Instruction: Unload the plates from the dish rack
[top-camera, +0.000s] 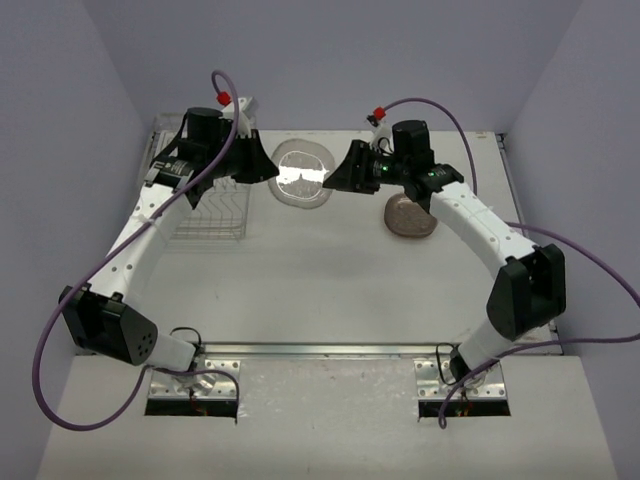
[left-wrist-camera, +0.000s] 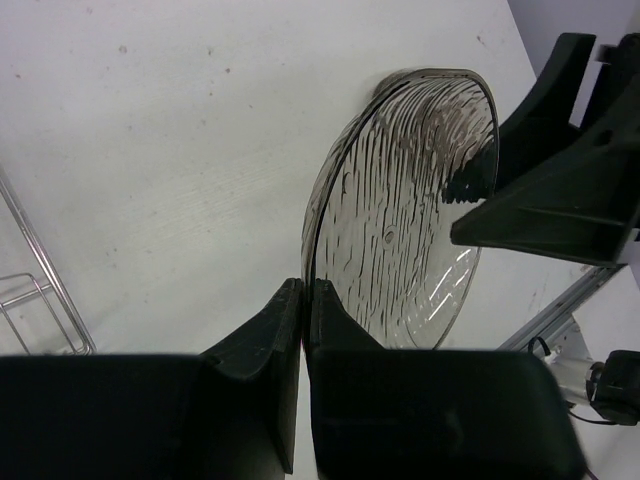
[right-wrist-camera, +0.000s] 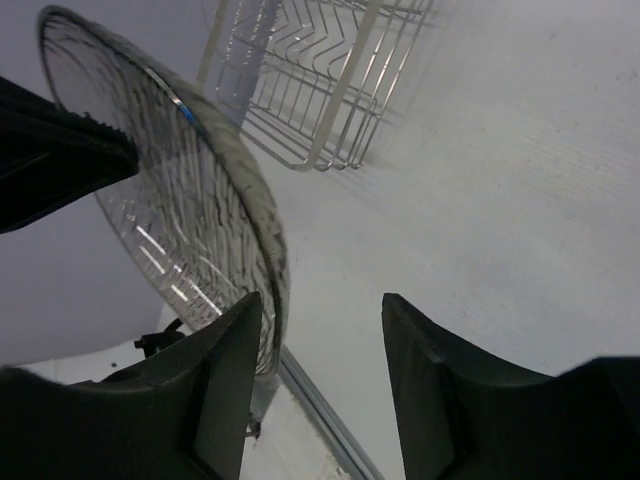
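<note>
A translucent smoky plate (top-camera: 303, 172) hangs nearly flat above the back of the table, between the two arms. My left gripper (top-camera: 262, 160) is shut on its rim. In the left wrist view the fingertips (left-wrist-camera: 305, 292) pinch the lower edge of the ribbed plate (left-wrist-camera: 400, 200). My right gripper (top-camera: 345, 170) is at the plate's opposite side. In the right wrist view the jaws (right-wrist-camera: 320, 320) stand apart, and the rim of the plate (right-wrist-camera: 170, 190) sits just inside the left finger (right-wrist-camera: 225, 350). The silver wire dish rack (top-camera: 212, 213) stands at the left, under my left arm.
A pinkish-beige plate (top-camera: 410, 215) lies flat on the table under my right arm. The rack's wires (right-wrist-camera: 320, 80) show behind the held plate in the right wrist view. A metal rail (right-wrist-camera: 320, 400) runs along the table's front edge. Grey walls close in the back and sides.
</note>
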